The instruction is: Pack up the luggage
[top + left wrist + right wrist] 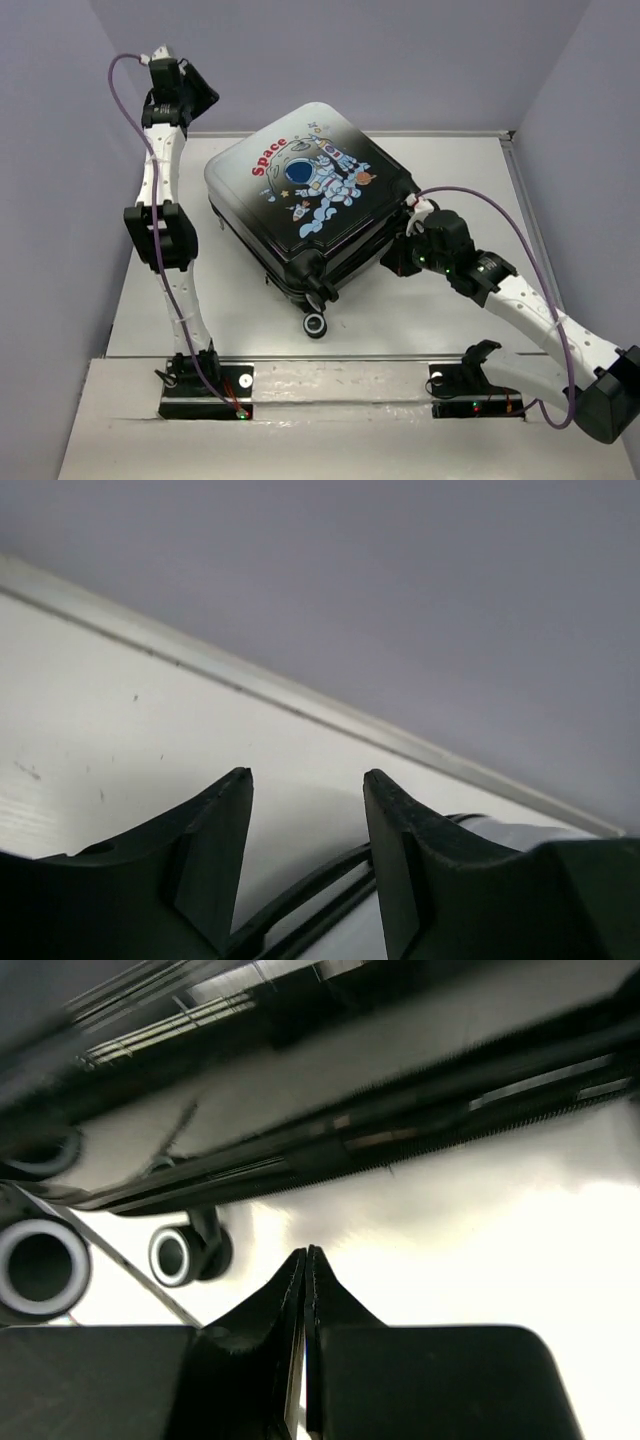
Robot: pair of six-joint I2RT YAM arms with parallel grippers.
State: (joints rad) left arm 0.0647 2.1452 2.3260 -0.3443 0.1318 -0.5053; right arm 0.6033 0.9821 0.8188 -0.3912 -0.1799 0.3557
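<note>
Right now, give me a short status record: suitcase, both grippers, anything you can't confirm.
suitcase: flat on the table, astronaut print up, shells together, wheels toward the near edge
left gripper: open, empty, raised near the far left corner
right gripper: shut, empty, low beside the suitcase's right edge
unclear: whether the zip is done up

A smooth, glossy hard-plastic shell is shown by the luggage [310,195]. Beneath it, the tabletop [250,320] is seen as smooth white board, faintly scuffed. Beside the luggage, the right gripper [305,1254] has jaws of matt black plastic.
</note>
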